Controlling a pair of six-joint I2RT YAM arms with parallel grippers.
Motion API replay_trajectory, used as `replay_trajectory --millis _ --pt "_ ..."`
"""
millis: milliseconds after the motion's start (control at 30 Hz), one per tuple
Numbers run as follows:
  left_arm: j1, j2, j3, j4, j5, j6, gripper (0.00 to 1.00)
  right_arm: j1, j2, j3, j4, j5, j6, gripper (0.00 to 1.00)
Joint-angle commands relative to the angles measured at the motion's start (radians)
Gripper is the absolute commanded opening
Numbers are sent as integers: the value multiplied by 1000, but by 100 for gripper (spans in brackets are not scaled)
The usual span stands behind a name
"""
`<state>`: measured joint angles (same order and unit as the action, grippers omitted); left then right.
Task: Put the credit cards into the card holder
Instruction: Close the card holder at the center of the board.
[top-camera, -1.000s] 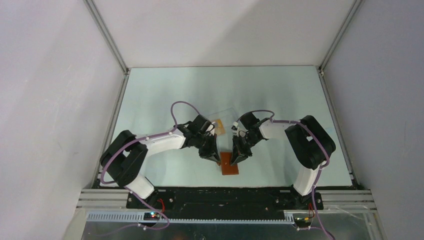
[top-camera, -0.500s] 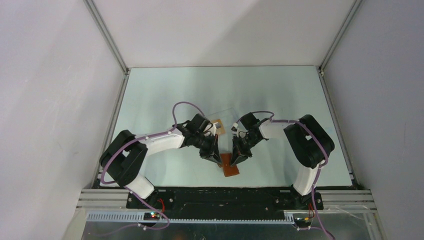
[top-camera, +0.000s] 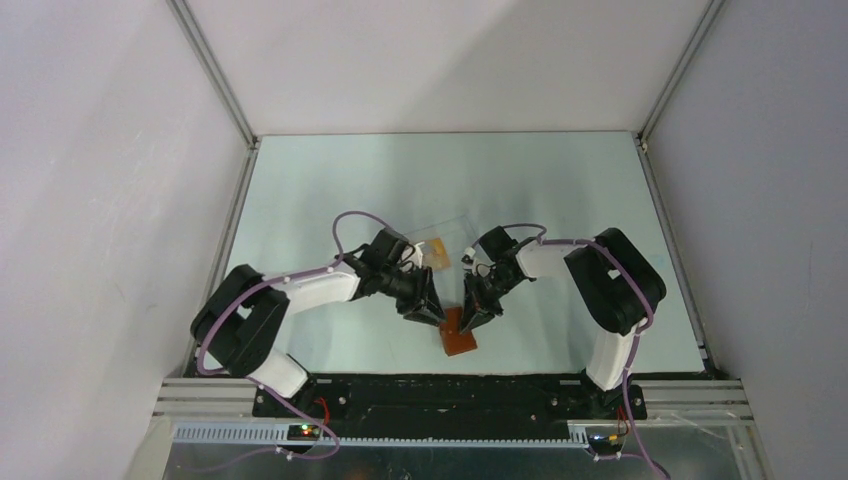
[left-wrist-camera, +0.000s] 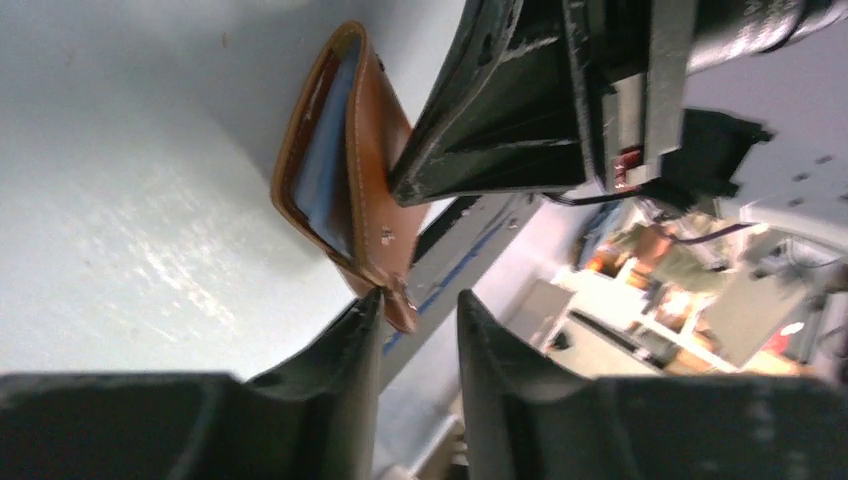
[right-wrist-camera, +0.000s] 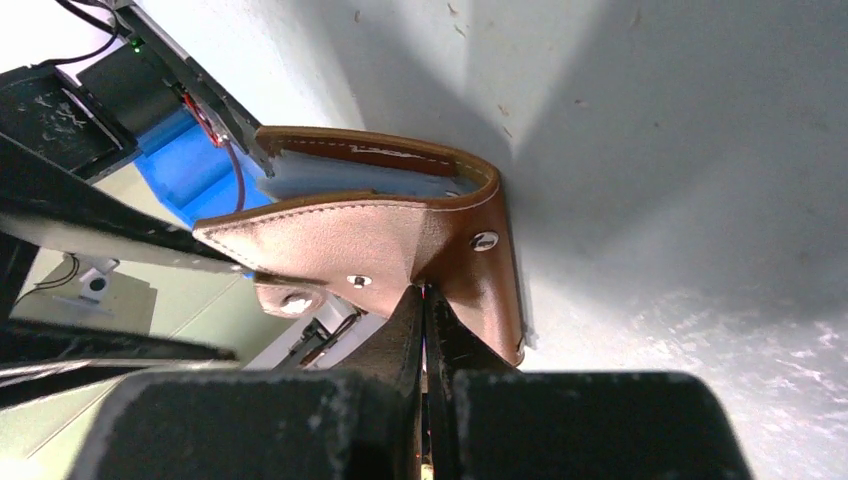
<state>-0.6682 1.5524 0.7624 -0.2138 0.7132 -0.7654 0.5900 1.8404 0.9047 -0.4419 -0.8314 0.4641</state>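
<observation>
1. Small brown leather folding card holder (top-camera: 460, 341) sits on the pale table (top-camera: 330, 180). It is on the arm-base side of the clear plastic rectangular box (top-camera: 450, 228), near it but apart.
2. Holder stands partly open. Grey-blue inner pockets show between the leather leaves in both wrist views.
3. Right gripper (right-wrist-camera: 424, 300): fingers pinched tight on the holder's outer leather flap, just beside a metal stud.
4. Left gripper (left-wrist-camera: 415, 310): jaws a narrow gap apart, nothing clamped. The holder's snap tab sits at one fingertip; contact cannot be told.
5. Both grippers are on the box's arm-base side, one flanking each side of the holder.
6. One flat orange-gold card (top-camera: 433, 252) shows at the box's near edge. Whether it is inside or beside the box cannot be told.
</observation>
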Motion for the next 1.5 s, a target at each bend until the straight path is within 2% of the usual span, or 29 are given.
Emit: replay_trajectory --millis 0,67,200,333,400,533,667,733,767,933,1067,1167,1267,1467 --pt "16 -96 -27 284 63 -266 45 22 40 -36 4 261 -27 1" --pt "19 -114 -58 292 32 -305 52 27 40 -31 -4 267 -26 1" --pt "24 -176 -111 257 -94 -325 54 34 41 -25 -8 268 -24 1" --pt "18 -215 -69 -23 -269 -202 54 37 42 -21 -9 263 -21 1" --pt "18 -230 -73 -82 -322 -169 54 41 38 -18 -10 259 -19 1" --pt "19 -235 -93 -152 -389 -154 55 49 25 -7 -7 249 -7 1" --pt "18 -228 -120 -159 -382 -172 55 51 -5 -4 6 212 15 6" --pt "15 -222 -121 -154 -367 -178 50 50 -29 -4 14 199 31 17" --pt "15 -219 -123 -141 -352 -182 43 50 -41 -4 19 194 37 23" --pt "14 -198 -160 -30 -276 -256 22 50 -112 -4 47 150 88 36" --pt "8 -169 -219 116 -212 -333 8 50 -125 -4 69 108 113 37" --pt "-9 -158 -239 150 -221 -357 1 50 -116 -9 87 79 128 32" --pt "-38 -138 -232 175 -228 -370 0 50 -97 -25 135 29 152 27" --pt "-87 -87 -194 208 -232 -402 0 50 -55 -57 223 -27 208 27"
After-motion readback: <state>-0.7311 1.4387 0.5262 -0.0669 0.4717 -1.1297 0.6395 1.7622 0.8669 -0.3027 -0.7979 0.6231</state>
